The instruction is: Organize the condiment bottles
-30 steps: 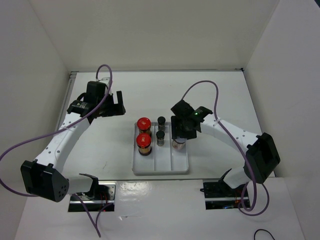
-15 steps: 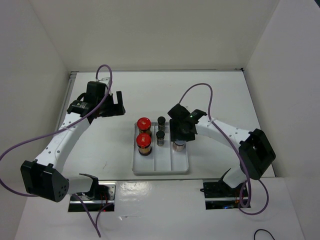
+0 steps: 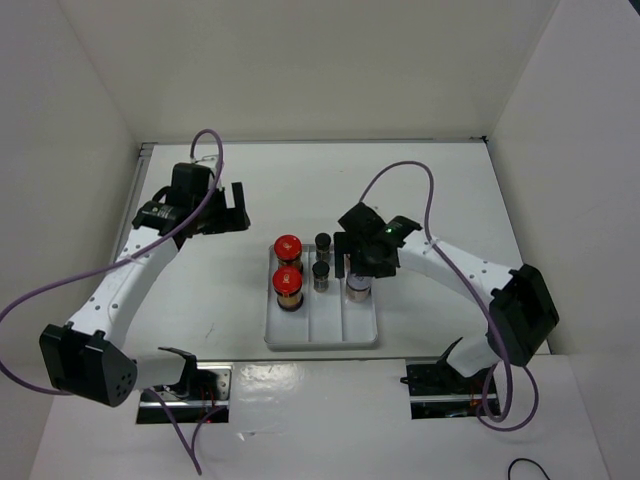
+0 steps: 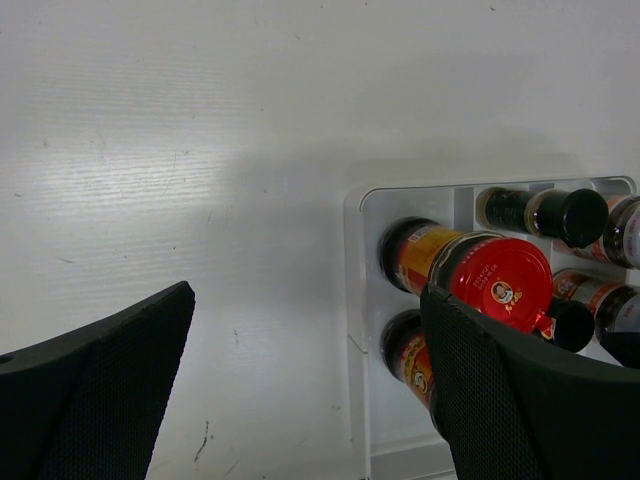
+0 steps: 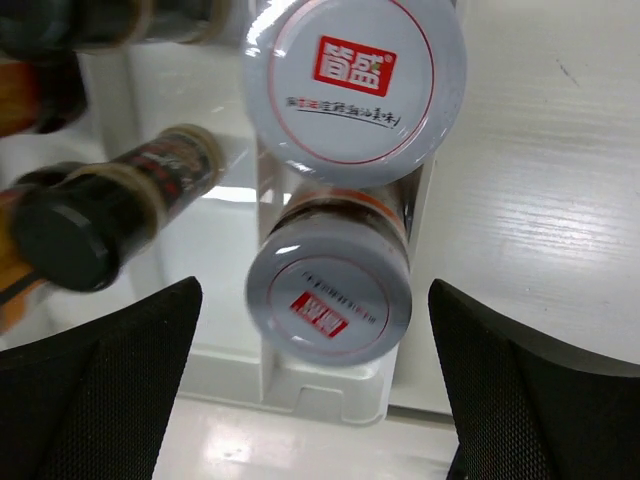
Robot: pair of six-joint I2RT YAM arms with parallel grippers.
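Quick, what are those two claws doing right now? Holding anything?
Left gripper: open, holding nothing.
Right gripper: open, holding nothing, fingers either side of a pale-lidded jar without touching it.

From above we see bright, even light that nearly washes out the white table (image 3: 450, 200) and walls (image 3: 300, 70), with only faint soft shadows around the tray (image 3: 320, 343) and a glossy sheen on the near strip (image 3: 320, 400). In the left wrist view we find the table greyer toward the top, a soft shadow along the tray's edge, and the left gripper's fingers (image 4: 90, 400) almost black. In the right wrist view we get glare on the tray's glossy floor, sharp print on the upper pale lid (image 5: 355, 85), and a blurred black-capped bottle (image 5: 70, 235) at left.
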